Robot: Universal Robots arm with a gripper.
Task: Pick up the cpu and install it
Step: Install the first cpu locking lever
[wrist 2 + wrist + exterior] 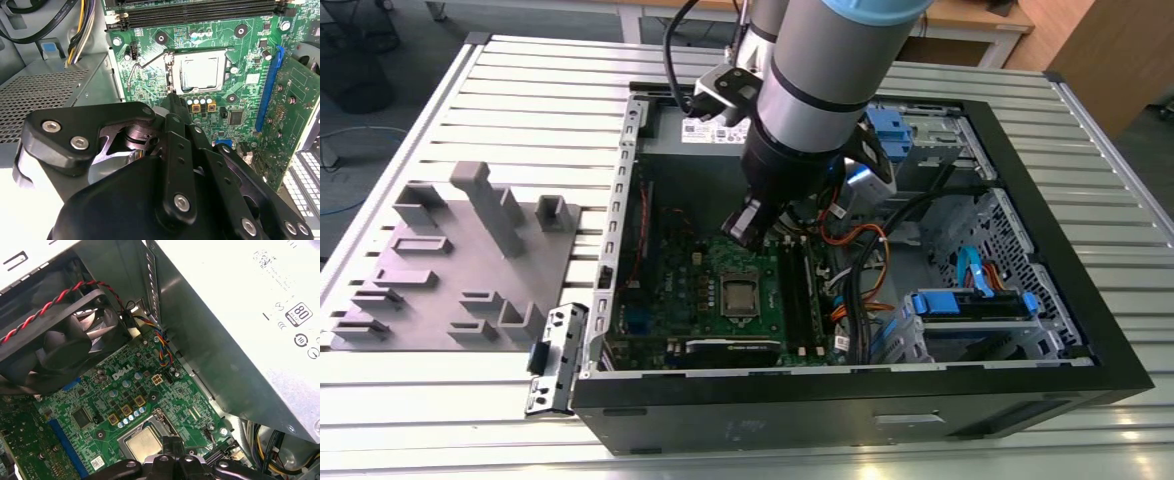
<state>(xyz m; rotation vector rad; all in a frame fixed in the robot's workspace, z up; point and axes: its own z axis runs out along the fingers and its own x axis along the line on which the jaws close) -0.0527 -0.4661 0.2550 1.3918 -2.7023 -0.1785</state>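
The cpu (740, 295) lies flat in its socket on the green motherboard (680, 280), silvery top up. It also shows in both wrist views: cpu (200, 71), cpu (142, 444). My gripper (744, 232) hangs inside the open computer case, a little above the board. Its black fingers are closed together into one tip, the gripper (172, 100) ending just beside the socket's edge with nothing held between them. A thin wire socket lever (134, 70) stands out to the side of the socket, close to that tip.
The black case wall (854, 385) rings the board. A silver power supply (240, 325) and a black fan (55, 340) stand close by. Memory slots (200, 12), a blue slot (270, 85) and orange cables (874, 250) lie nearby. A grey fixture block (454, 260) sits at the exterior view's left.
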